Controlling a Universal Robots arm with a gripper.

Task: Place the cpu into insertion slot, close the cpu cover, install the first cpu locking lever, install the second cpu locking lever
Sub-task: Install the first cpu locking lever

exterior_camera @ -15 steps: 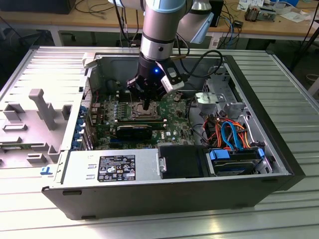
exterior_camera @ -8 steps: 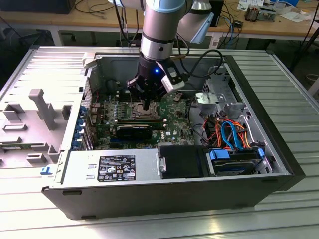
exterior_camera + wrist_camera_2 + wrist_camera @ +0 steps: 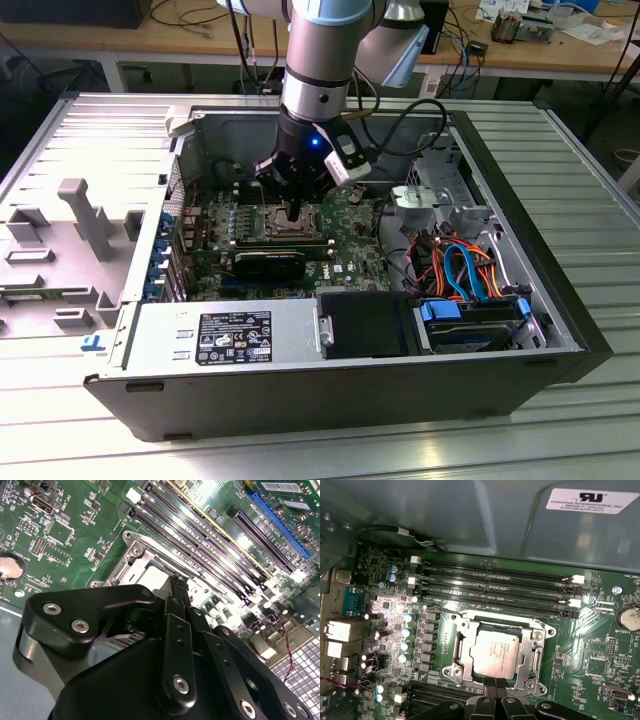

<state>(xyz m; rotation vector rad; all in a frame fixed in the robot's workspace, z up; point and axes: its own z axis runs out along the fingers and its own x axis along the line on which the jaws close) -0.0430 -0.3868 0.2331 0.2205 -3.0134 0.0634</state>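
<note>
Green board's insertion slot point(image 3: 499, 655) holds cpu point(image 3: 498, 653), cover point(image 3: 534, 652) closed.

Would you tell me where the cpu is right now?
In the first wrist view, the cpu lies flat in the insertion slot, framed by the closed cpu cover, beside the long memory slots.

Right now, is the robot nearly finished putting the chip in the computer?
Partly. The cpu already lies flat in the insertion slot, and the cpu cover looks closed around it. The gripper sits at the socket's edge, fingers together, holding nothing I can see. Whether either locking lever is latched, I cannot tell.
</note>
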